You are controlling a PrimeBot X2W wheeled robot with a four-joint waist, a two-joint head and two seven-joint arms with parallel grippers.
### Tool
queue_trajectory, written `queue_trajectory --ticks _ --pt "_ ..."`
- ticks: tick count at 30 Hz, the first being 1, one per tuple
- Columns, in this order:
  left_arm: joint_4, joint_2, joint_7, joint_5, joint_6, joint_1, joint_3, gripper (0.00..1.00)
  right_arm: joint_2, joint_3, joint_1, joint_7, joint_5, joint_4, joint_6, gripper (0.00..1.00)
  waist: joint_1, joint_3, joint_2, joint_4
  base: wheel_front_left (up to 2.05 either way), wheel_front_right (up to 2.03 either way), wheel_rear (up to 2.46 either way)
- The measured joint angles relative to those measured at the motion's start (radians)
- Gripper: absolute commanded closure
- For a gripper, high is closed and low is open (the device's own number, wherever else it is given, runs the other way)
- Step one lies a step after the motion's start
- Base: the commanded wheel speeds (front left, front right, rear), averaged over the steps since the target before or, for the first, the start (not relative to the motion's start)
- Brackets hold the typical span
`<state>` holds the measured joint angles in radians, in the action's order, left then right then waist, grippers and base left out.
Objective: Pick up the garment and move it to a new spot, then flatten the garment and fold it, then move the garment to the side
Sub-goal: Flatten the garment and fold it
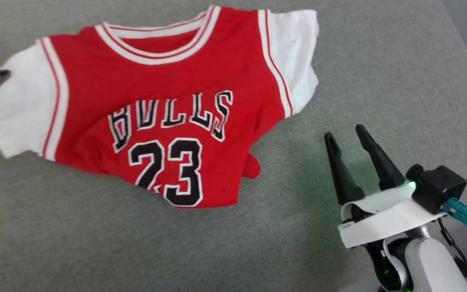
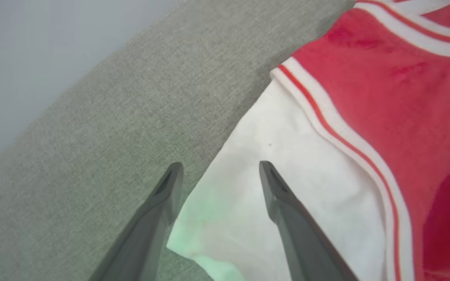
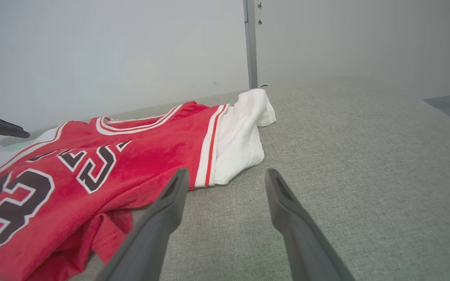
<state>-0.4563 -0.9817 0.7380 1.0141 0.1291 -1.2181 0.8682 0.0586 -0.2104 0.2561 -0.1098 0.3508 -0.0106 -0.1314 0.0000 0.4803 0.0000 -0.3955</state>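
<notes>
Garment (image 1: 168, 121) lies front up on the grey counter (image 1: 379, 61), far and left of centre, lettering legible, lower hem rumpled and partly tucked under. Left tool (image 2: 220, 164) stands wide at the garment's left sleeve (image 2: 287, 187): one finger over the white cloth, the other over bare counter beside the sleeve edge; contact cannot be determined. Right tool (image 1: 343, 132) stands wide and empty at near right, apart from the garment, above bare counter.

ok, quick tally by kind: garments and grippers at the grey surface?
jersey: 1
grippers: 2 (left gripper open over a white sleeve, right gripper open beside the jersey)
total: 3
</notes>
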Motion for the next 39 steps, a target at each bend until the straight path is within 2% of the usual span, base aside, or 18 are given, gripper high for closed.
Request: queue_trajectory --ticks 5,8,13,20,21,22,23,31,33,34,37,39 --pt "-0.054 -0.025 0.037 0.048 0.000 -0.033 0.045 0.00 -0.001 -0.023 0.023 0.004 -0.008 0.038 0.000 0.00 0.0000 0.044 0.0000 -0.039 0.00 0.00 0.00" --pt "-0.084 -0.034 0.098 0.117 0.000 -0.070 0.056 0.00 -0.001 -0.018 0.023 0.009 -0.009 0.069 0.000 0.00 -0.0001 0.072 0.0000 -0.055 0.00 0.00 0.00" --pt "-0.135 -0.004 0.210 0.219 0.000 -0.109 0.047 0.00 -0.002 0.003 0.021 0.025 -0.010 0.086 0.000 0.00 0.0000 0.081 0.0000 -0.045 0.00 0.00 0.00" --pt "-0.095 0.007 0.256 0.247 -0.002 -0.133 0.073 0.00 -0.002 0.011 0.037 0.041 -0.015 0.101 0.000 0.00 -0.0001 0.093 0.0000 -0.027 0.00 0.00 0.00" --pt "-0.084 0.005 0.253 0.244 -0.002 -0.137 0.080 0.09 -0.001 0.007 0.043 0.044 -0.015 0.101 0.000 0.00 0.0000 0.096 0.0000 -0.025 0.00 0.00 0.00" --pt "-0.076 0.004 0.244 0.245 -0.002 -0.138 0.086 0.58 0.003 0.003 0.051 0.049 -0.015 0.101 0.000 0.00 0.0000 0.100 0.0000 -0.024 0.00 0.00 0.00" --pt "-0.072 0.004 0.238 0.247 -0.002 -0.139 0.089 1.00 0.011 0.000 0.063 0.052 -0.017 0.101 0.000 0.00 -0.0001 0.102 0.0000 -0.022 0.00 0.00 0.00" --pt "-0.060 0.043 0.203 0.252 -0.001 -0.185 0.127 1.00 0.177 -0.064 0.252 0.188 -0.021 0.096 0.000 0.00 0.0000 0.131 0.0000 0.007 0.00 0.00 0.00" --pt "-0.052 0.060 0.196 0.256 -0.001 -0.213 0.145 1.00 0.252 -0.089 0.378 0.304 0.040 0.046 0.000 0.00 -0.0001 0.144 0.0000 0.026 0.00 0.00 0.00" --pt "-0.052 0.060 0.196 0.256 -0.001 -0.213 0.145 1.00 0.252 -0.089 0.378 0.304 0.040 0.046 0.000 0.00 -0.0001 0.144 0.0000 0.026 0.00 0.00 0.00" --pt "-0.044 0.073 0.189 0.261 0.000 -0.249 0.161 1.00 0.340 -0.127 0.507 0.442 0.122 -0.035 0.000 0.00 -0.0001 0.163 0.0000 0.046 0.00 0.00 0.00" --pt "-0.038 0.087 0.176 0.264 0.003 -0.269 0.171 1.00 0.373 -0.152 0.595 0.501 0.174 -0.089 0.000 0.00 0.0000 0.176 0.0000 0.062 0.00 0.00 0.00"
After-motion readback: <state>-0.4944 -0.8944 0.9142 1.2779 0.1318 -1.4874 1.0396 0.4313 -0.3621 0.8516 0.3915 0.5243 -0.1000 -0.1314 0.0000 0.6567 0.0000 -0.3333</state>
